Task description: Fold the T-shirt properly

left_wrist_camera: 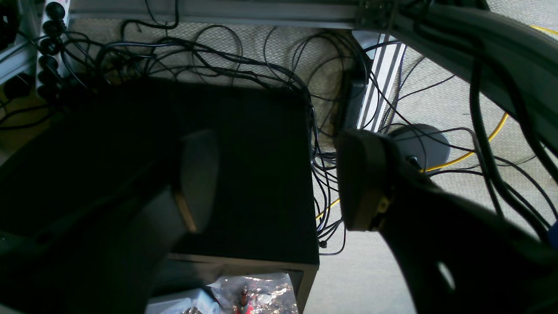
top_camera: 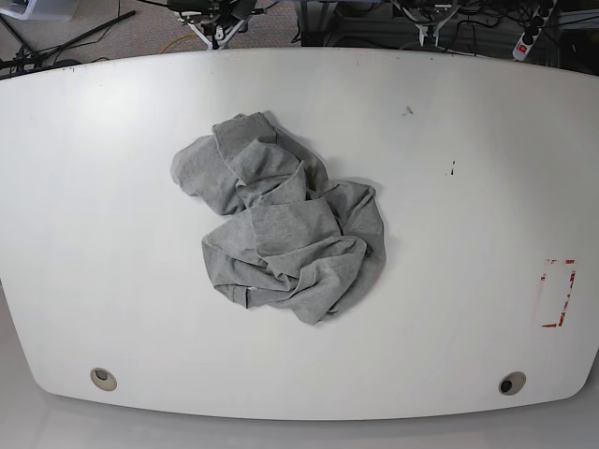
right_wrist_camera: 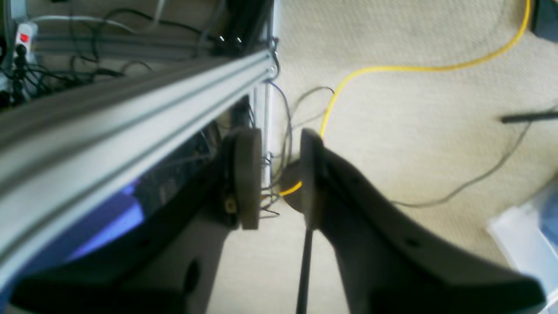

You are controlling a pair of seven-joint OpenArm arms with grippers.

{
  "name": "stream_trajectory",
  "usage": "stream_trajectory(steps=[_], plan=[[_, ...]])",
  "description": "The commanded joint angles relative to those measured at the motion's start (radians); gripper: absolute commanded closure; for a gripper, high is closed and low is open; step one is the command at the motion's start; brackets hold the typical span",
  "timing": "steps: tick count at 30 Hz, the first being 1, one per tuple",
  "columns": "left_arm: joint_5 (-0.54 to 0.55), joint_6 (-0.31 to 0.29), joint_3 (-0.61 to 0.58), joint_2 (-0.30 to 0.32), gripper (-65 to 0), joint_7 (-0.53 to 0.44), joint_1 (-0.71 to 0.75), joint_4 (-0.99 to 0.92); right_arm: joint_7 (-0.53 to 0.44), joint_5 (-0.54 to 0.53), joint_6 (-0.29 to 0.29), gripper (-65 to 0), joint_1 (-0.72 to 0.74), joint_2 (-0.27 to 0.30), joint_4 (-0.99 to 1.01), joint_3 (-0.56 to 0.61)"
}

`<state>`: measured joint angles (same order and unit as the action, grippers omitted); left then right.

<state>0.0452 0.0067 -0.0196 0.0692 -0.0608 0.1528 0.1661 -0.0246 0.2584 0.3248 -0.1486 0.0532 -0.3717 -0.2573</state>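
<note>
Left gripper (left_wrist_camera: 277, 181) parted, right gripper (right_wrist_camera: 281, 179) slightly parted, both empty, grey T-shirt (top_camera: 290, 224) crumpled on white table (top_camera: 449, 253)

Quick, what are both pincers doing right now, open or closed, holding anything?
Left pincer: open, holding nothing.
Right pincer: slightly open, nothing between its fingers.
</note>
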Motion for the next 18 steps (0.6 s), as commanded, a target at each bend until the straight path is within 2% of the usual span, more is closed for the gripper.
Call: stream_trajectory(steps=[1,7,12,18], plan=[[0.002,0.002,0.000,0.004,-39.4,-0.006,0.008,0.005,-0.008,-0.003,0.007,-14.0,-0.001,0.001,-0.006,-0.001],[0.002,0.002,0.000,0.007,-39.4,-0.083,0.034,0.005,-0.013,-0.008,0.007,-13.8,-0.010,0.001,-0.013,-0.001],[0.002,0.002,0.000,0.005,-39.4,-0.127,0.061,0.013,-0.067,-0.009,0.007,-13.6,-0.039,0.001,-0.014,-0.001],[0.002,0.002,0.002,0.010,-39.3,-0.144,0.164,0.169,-0.088,-0.009,0.007,-13.6,-0.079,0.001,-0.034,-0.004]])
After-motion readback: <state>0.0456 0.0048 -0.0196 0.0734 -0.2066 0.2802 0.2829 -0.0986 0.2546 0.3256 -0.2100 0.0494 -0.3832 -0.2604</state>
